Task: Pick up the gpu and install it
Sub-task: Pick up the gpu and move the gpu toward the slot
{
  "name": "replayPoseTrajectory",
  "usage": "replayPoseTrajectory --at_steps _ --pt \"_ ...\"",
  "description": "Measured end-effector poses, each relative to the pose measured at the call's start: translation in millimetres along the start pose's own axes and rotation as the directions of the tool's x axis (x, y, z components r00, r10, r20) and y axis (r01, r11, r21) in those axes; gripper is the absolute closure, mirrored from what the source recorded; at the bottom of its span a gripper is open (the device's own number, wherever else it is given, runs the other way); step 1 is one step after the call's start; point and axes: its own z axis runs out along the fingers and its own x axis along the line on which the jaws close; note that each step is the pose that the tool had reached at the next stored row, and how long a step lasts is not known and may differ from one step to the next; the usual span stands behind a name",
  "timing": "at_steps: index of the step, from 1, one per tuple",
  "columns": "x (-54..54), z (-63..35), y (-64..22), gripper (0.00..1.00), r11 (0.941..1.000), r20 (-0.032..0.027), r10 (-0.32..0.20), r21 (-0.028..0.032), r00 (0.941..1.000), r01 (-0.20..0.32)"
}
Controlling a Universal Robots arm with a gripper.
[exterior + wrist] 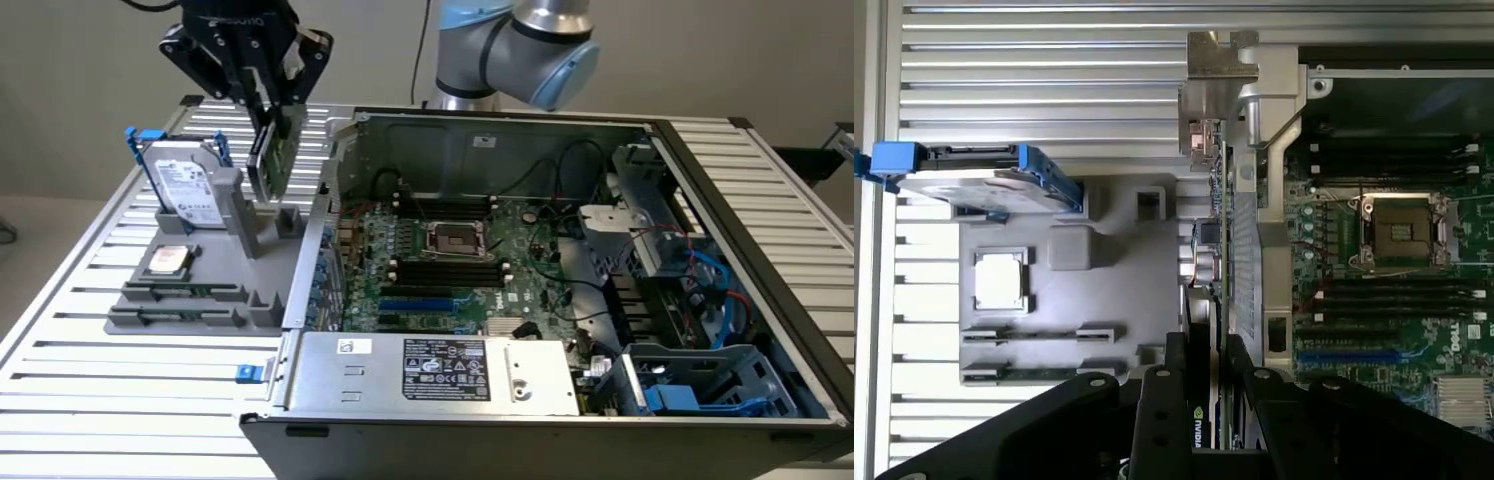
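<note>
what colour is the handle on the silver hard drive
Blue; the plastic handle of the silver hard drive shows best in the wrist view.

Plain beige wall behind slatted alu table, pale floor at ext. view's left.

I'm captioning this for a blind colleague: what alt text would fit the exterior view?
A black robot claw grips a graphics card upright, above a gray tray on a slatted table. A hard drive with a blue handle stands in the tray, and an open computer case with its motherboard exposed sits at the exterior view's right.
</note>
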Motion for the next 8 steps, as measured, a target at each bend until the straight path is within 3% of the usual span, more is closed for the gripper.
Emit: replayPoseTrajectory --at_steps 6,8 --pt "-27.0 -13.5 2.5 0.74 1.0 -0.0169 0.002 0.0005 0.9999 -0.002" --pt "-36.0 -15.7 3.0 0.74 1.0 -0.0197 0.003 0.0006 0.9998 -0.003"
